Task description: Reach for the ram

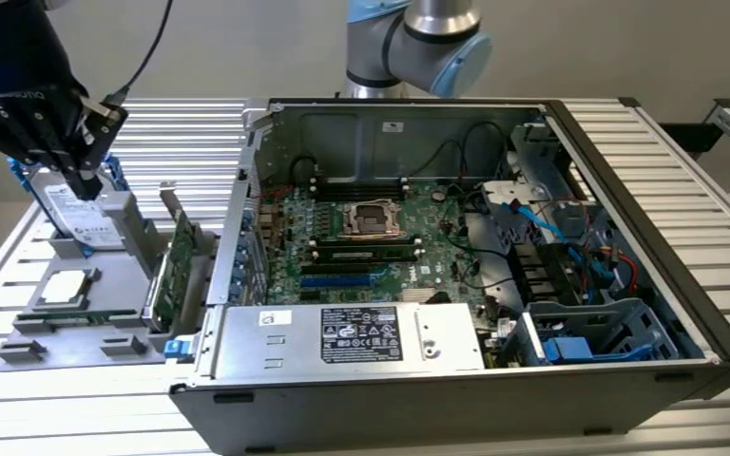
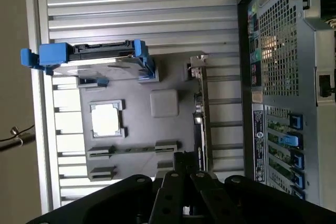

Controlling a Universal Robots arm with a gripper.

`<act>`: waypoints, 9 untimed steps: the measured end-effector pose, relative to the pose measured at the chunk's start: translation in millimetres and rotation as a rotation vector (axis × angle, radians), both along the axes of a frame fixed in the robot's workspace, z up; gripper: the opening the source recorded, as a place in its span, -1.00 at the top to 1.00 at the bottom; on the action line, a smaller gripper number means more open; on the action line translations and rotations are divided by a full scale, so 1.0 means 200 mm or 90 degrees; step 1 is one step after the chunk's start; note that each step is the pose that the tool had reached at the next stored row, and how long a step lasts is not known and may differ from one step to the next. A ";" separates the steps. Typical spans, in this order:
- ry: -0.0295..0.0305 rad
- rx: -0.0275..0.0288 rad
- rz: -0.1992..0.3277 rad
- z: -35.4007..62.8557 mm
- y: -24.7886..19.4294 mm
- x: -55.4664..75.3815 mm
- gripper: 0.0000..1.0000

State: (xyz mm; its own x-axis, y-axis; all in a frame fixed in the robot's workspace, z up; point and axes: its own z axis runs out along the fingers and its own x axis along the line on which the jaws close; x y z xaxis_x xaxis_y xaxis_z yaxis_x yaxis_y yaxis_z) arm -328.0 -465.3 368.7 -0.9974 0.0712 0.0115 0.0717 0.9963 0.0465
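A robot arm worked over a slatted metal worktop (image 1: 669, 142) that carried a grey parts tray and an open computer case.

At the exterior view's left, the black gripper (image 1: 83, 180) hung above the far end of the grey parts tray (image 1: 73, 332). Its fingers looked drawn together, with nothing between them. Just below it a hard drive in a blue caddy (image 1: 80, 223) stood upright in the tray. Nearer in the tray a processor chip (image 1: 64, 288) lay flat in its recess. An expansion card (image 1: 178, 275) stood on edge along the tray's right side, beside the case wall.

To the right sat the open computer case (image 1: 619, 275). On its motherboard a ram stick (image 1: 362, 253) lay seated in its slot, just near of the empty processor socket (image 1: 372, 218). More slots ran far of the socket. A power supply (image 1: 353, 334) filled the case's near left corner, and a blue drive cage (image 1: 587, 332) its near right.

The reach appeared to be at its start, judging by how well apart the gripper and ram were. The move would call for travel rightward over the case wall, then a descent between the socket and the blue slots, with the fingers parted enough to take the stick by its long edge.
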 end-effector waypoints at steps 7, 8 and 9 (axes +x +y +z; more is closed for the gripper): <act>0.0006 0.0000 0.000 -0.013 -0.056 -0.12 0.79; 0.0006 0.0000 0.000 -0.015 -0.064 -0.13 0.79; 0.0008 0.0000 0.000 -0.017 -0.072 -0.15 0.79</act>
State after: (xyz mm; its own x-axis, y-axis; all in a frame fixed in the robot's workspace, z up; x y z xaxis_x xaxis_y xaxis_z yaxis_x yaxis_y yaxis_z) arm -358.2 -479.7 365.3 -0.9974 0.0712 0.0127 0.0717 0.9963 0.0465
